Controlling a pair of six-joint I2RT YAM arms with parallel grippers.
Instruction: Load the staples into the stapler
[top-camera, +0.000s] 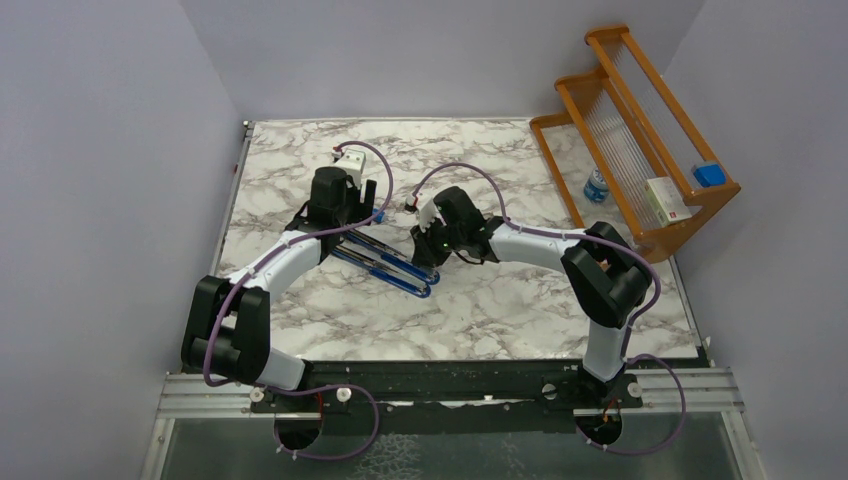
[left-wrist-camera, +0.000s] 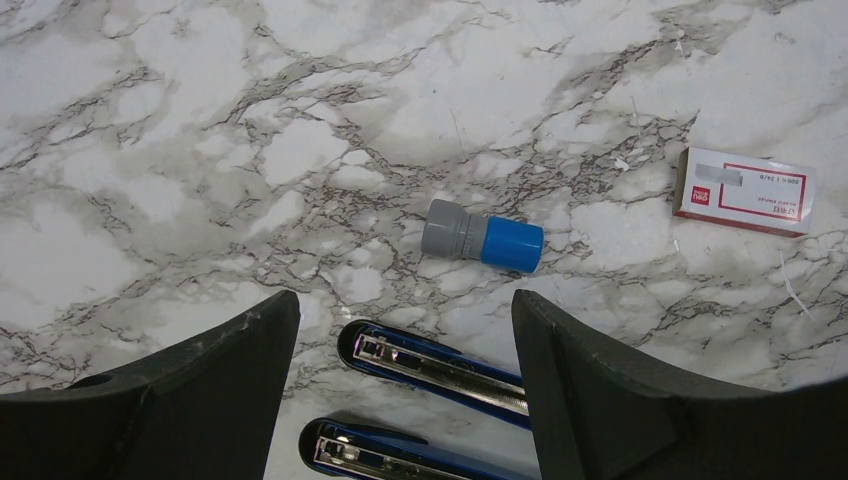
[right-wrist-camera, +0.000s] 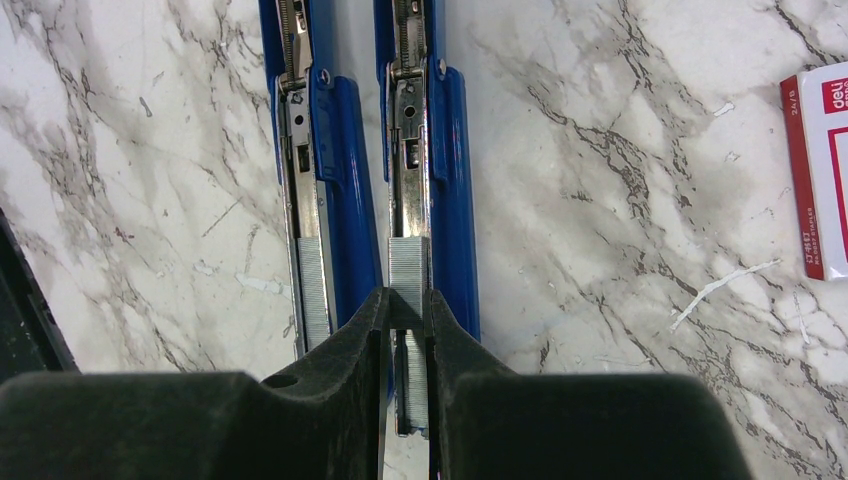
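At lower centre, right gripper pinches a staple strip, apparently aligned lengthwise over the stapler channel; left gripper spread.

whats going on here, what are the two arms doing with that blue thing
Two blue staplers lie opened out on the marble table. The right gripper is shut on a strip of staples, lined up along the open rail of one of the staplers. The left gripper is open, with the staplers' ends between its fingers, gripping nothing. The staple box and a small blue-capped cylinder lie on the table nearby.
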